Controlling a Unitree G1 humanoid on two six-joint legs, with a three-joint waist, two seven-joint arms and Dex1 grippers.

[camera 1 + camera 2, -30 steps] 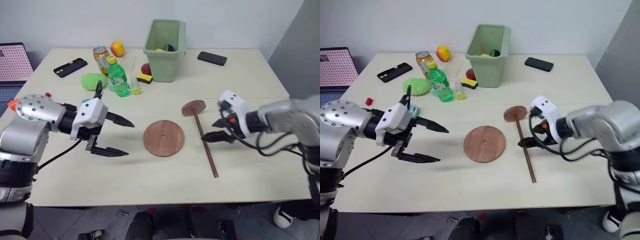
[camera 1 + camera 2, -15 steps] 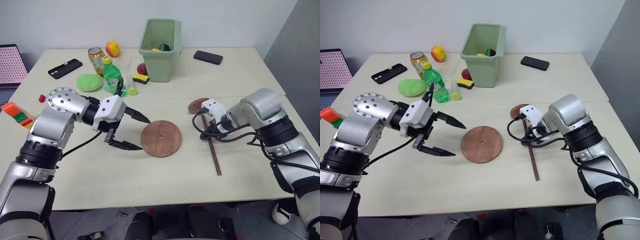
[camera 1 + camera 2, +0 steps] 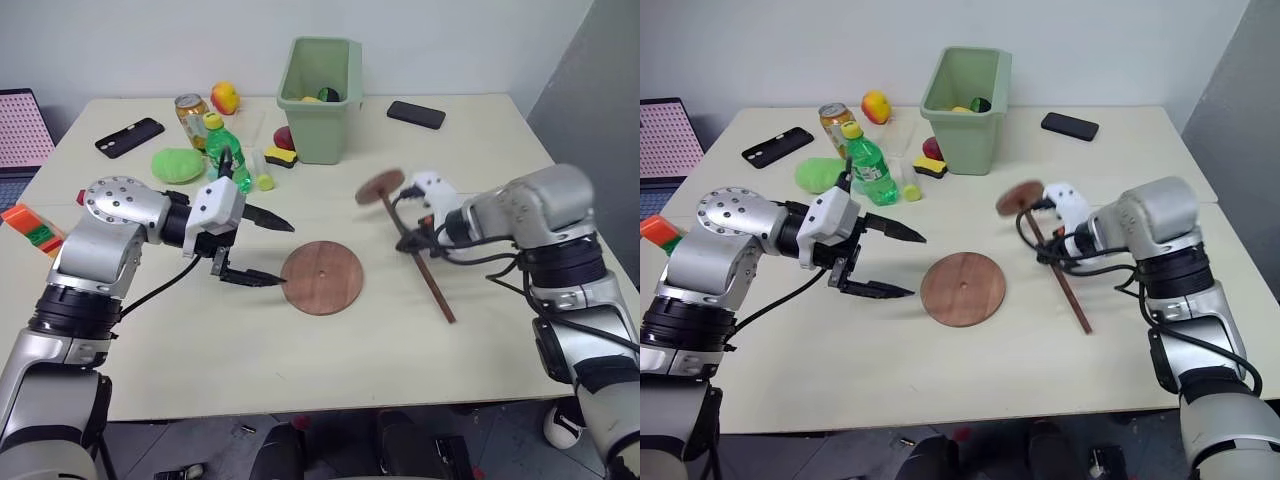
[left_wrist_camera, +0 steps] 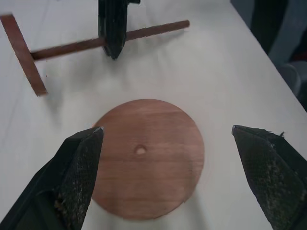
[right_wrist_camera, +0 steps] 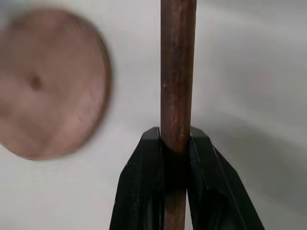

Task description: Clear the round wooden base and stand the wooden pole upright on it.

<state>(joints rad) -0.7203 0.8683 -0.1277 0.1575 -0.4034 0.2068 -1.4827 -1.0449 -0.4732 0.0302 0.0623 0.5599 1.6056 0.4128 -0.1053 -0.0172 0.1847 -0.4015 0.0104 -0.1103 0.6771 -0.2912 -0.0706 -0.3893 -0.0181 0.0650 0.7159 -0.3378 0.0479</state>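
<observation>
The round wooden base (image 3: 322,278) lies flat in the middle of the table with nothing on it, its small centre hole showing (image 4: 140,150). My right gripper (image 3: 408,240) is shut on the rod of the wooden pole (image 3: 431,282), near the middle of the rod. The pole hangs tilted to the right of the base, disc end raised and toward the back. In the right wrist view the rod (image 5: 176,72) runs up between the shut fingers (image 5: 139,182). My left gripper (image 3: 287,254) is open just left of the base, pointing at it, with nothing between its fingers.
At the back stand a green bin (image 3: 322,85), a green bottle (image 3: 222,150), a can (image 3: 190,108), fruit (image 3: 224,97) and a green lump (image 3: 178,164). Two black phones (image 3: 130,137) (image 3: 416,114) lie at back left and back right. An orange block (image 3: 35,228) sits at the left edge.
My right gripper has shut on the pole and lifted it, raising the disc end off the table. My left gripper has come closer to the base, still open.
</observation>
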